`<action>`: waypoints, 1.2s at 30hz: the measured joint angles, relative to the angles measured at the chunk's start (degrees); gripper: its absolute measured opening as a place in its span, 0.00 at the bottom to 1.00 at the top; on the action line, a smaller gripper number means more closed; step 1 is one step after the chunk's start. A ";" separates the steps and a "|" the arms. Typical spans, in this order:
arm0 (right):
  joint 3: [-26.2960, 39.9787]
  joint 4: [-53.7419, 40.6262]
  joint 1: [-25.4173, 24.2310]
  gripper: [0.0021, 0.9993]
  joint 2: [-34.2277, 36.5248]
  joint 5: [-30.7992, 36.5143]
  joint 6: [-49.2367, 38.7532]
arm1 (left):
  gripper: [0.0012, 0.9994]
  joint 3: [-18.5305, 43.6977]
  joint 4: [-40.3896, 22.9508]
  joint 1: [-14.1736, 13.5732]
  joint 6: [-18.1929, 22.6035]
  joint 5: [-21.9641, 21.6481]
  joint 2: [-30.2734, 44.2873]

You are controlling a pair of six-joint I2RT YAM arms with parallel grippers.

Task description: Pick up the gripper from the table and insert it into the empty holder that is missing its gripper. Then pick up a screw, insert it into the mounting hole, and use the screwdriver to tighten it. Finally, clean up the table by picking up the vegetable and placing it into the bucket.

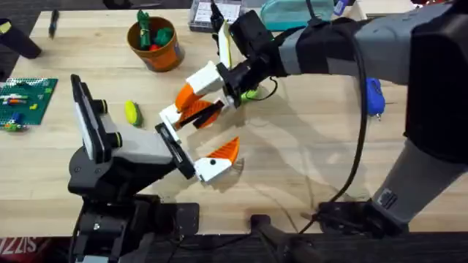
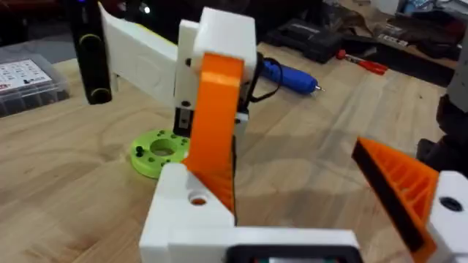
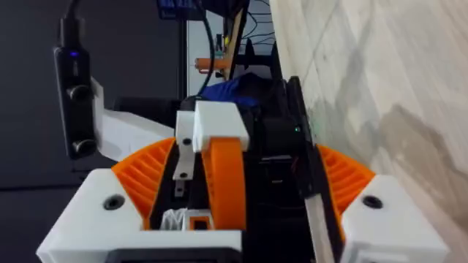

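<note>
While my right gripper (image 1: 199,104) is open at the overhead frame's centre, its orange wedge sits against the holder (image 1: 170,118), the left gripper (image 1: 191,142) spread open just below. Left of them I see the vegetable (image 1: 131,112) on the table (image 1: 307,161), the bucket (image 1: 155,42) at upper left, the screwdriver (image 1: 374,96) at right.
</note>
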 joint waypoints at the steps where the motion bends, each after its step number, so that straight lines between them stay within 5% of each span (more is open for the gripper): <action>1: 0.00 -1.31 -0.33 0.99 -0.01 0.02 -0.75 | 0.99 0.01 -0.02 -0.01 0.02 0.31 0.00; 11: 0.00 -18.17 -7.89 0.99 0.01 4.30 -11.92 | 0.99 -0.01 -0.13 -0.01 0.02 1.61 0.00; 22: 1.42 -42.29 -16.54 0.99 -3.16 26.67 -27.46 | 0.99 -0.01 -0.15 -0.01 0.02 1.78 0.00; 30: 8.30 -41.12 -16.64 0.99 -12.72 50.78 -31.03 | 0.99 -0.01 -0.17 -0.01 0.02 1.76 0.00; 36: 9.09 -35.84 -16.50 0.99 -12.75 58.53 -32.15 | 0.99 -0.01 -0.17 -0.01 0.02 1.76 0.00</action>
